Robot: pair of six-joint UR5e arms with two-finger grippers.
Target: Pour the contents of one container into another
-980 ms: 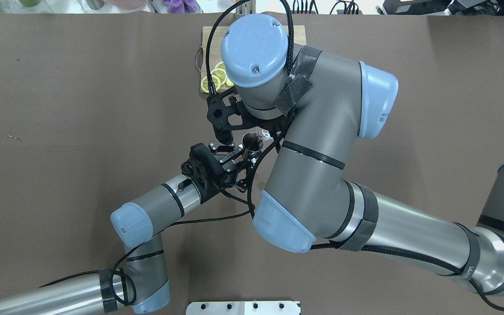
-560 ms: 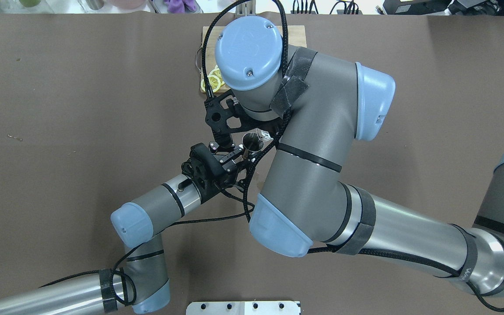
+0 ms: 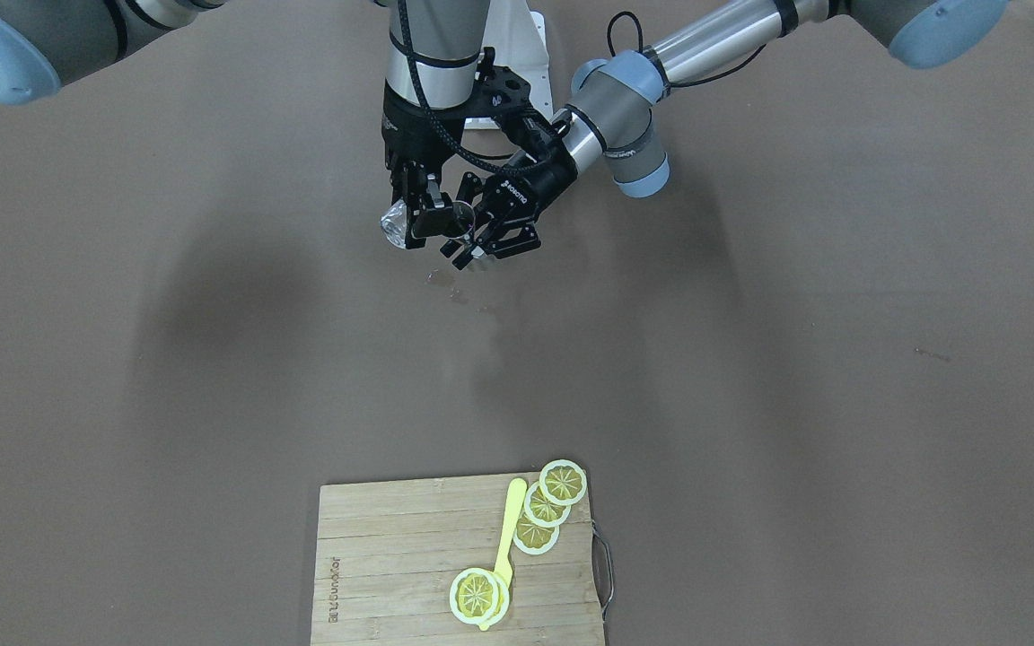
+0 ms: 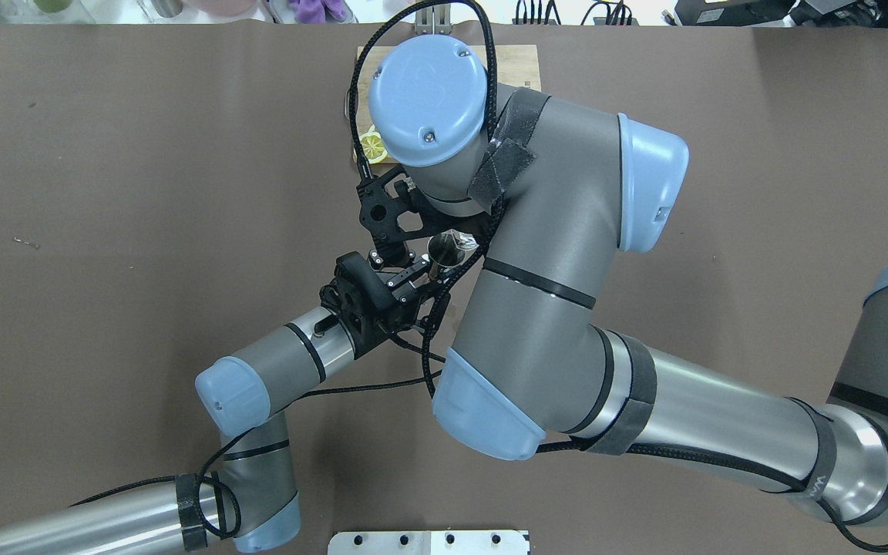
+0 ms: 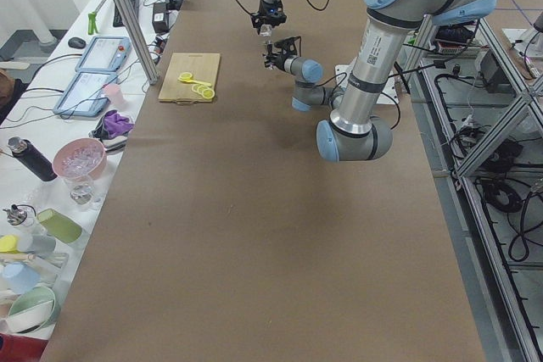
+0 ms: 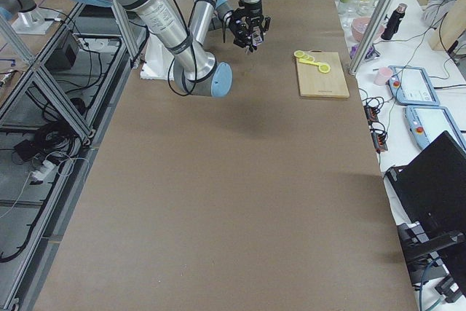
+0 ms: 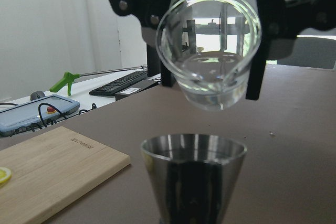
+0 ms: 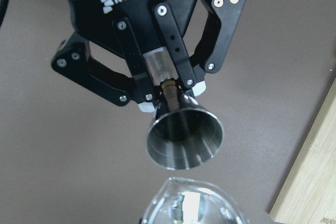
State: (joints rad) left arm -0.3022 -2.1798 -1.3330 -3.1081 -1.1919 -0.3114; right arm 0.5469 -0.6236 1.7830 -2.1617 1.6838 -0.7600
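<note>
The right arm's round blue cap (image 4: 427,100) has slid over the wooden cutting board (image 3: 391,556) since a second ago. In the overhead view it now hides all but one lemon slice. The left arm and its cup have stayed in place.

There is one glass cup (image 7: 210,51). It is clear, round and smooth, with a small pouring lip. The right jaws pinch it on two sides and hold it tipped, with the lip at the low side. A little clear liquid looks to sit in that low side.

There is one jigger (image 7: 193,177). It is shiny steel, shaped like a cone with a wide round mouth and a thin brown stem. The left jaws are pressed on that stem, and the mouth points up. The glass cup hangs just above the jigger's mouth and does not touch it.

Under both jaws, the brown counter (image 3: 840,359) has a few small wet spots (image 3: 442,279).

The board lies well away from both jaws. It is flat and pale, made of strips. On it are lemon slices (image 3: 564,482): three overlap in a row, and at least one more lies at the end of one thin yellow stick (image 3: 508,529).
</note>
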